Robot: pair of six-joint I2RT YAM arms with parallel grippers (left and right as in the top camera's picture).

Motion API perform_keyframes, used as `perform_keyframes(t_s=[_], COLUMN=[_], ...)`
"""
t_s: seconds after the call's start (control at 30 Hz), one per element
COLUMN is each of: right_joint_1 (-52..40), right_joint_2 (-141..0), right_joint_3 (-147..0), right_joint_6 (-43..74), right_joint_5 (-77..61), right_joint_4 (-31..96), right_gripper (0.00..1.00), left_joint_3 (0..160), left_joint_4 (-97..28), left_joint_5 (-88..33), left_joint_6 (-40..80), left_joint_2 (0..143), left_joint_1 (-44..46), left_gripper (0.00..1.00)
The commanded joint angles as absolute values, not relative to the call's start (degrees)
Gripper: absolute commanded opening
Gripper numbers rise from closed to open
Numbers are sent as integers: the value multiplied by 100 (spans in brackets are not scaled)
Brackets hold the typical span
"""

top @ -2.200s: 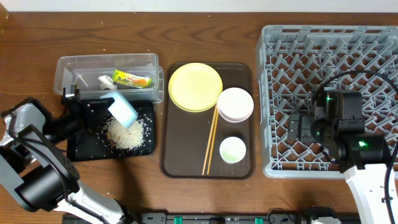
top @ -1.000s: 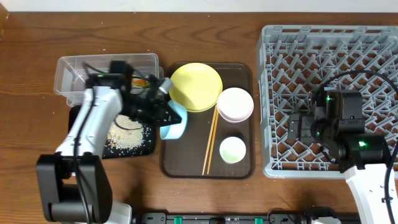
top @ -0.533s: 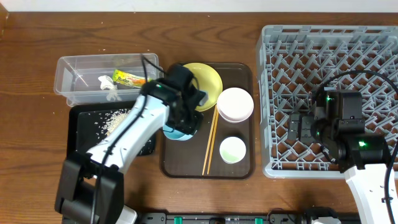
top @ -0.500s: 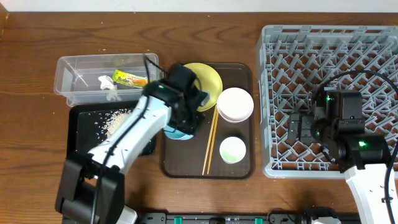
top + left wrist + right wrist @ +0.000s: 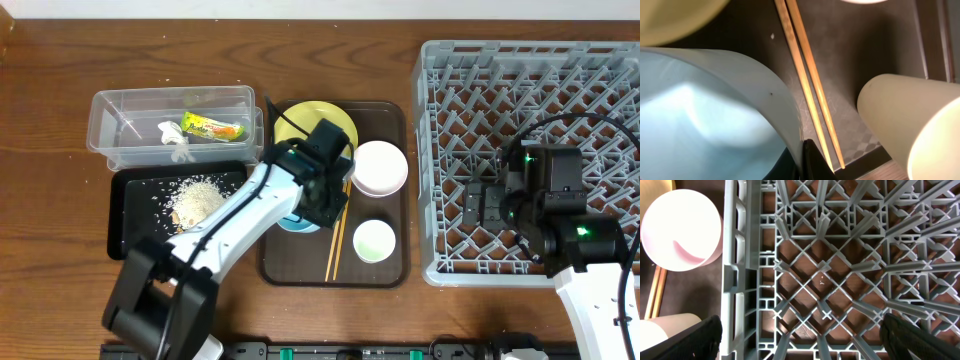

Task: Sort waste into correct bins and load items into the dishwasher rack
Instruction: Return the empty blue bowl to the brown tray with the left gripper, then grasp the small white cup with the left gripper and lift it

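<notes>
Left tool pinches the rim of the light blue bowl, low over the brown tray at centre frame, just left of the chopsticks. Right tool hangs with its fingers spread wide above the dishwasher rack at the right.

My left claw hangs over the brown tray, light blue bowl beneath it, chopsticks just right, yellow plate beyond.

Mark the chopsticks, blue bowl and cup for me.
Chopsticks (image 5: 335, 250), overhead, lower shafts.
Blue bowl (image 5: 700, 120), left wrist, inside wall.
Cup (image 5: 374, 240), overhead, inner bottom.
</notes>
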State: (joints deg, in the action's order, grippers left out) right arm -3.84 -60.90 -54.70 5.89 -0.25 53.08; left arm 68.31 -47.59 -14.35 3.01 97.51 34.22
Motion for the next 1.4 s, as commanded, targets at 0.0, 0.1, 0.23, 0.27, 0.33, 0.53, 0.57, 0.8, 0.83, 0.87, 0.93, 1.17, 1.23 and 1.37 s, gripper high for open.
perform_keyframes(t_s=[0.0,0.1,0.23,0.27,0.33,0.53,0.57,0.8,0.83,0.87,0.93,1.17,1.23,1.37], right_joint_1=[-469,-469,-469,-469,-469,-469,-469,-469,-469,-469,-469,-469,-469,-469], right_joint_2=[-6088,-6088,-6088,-6088,-6088,-6088,-6088,-6088,-6088,-6088,-6088,-6088,-6088,-6088], right_joint_3=[-5581,-5581,-5581,-5581,-5581,-5581,-5581,-5581,-5581,-5581,-5581,-5581,-5581,-5581], right_joint_6=[593,593,593,593,593,593,593,596,596,596,593,593,593,593], right_joint_5=[-47,-47,-47,-47,-47,-47,-47,-47,-47,-47,-47,-47,-47,-47], right_joint_4=[5317,5317,5319,5319,5319,5321,5321,5319,5319,5319,5319,5319,5319,5341], right_gripper=[99,99,99,99,99,99,99,99,99,99,99,99,99,99], left_joint_3=[6845,6845,6847,6847,6873,7236,7271,7282,7264,7238,7181,7043,7043,7043], left_joint_4=[-4816,-4755,-4718,-4720,-4724,-4984,-4982,-4786,-4781,-4777,-4783,-4683,-4657,-4630], left_joint_5=[-1321,-1319,-1319,-1319,-1319,-1326,-1328,-1890,-1881,-1883,-1883,-1885,-1883,-1879], left_joint_6=[399,395,395,395,395,395,395,401,447,499,620,832,832,827], left_joint_2=[9953,9990,9990,9990,9983,9714,9625,9258,9286,9323,9430,9867,10018,10235], left_joint_1=[3509,3522,3518,3518,3511,3507,3507,3555,3586,3629,3719,4163,4313,4451], left_gripper=[11,16,27,29,36,55,56,57,57,57,57,52,49,35])
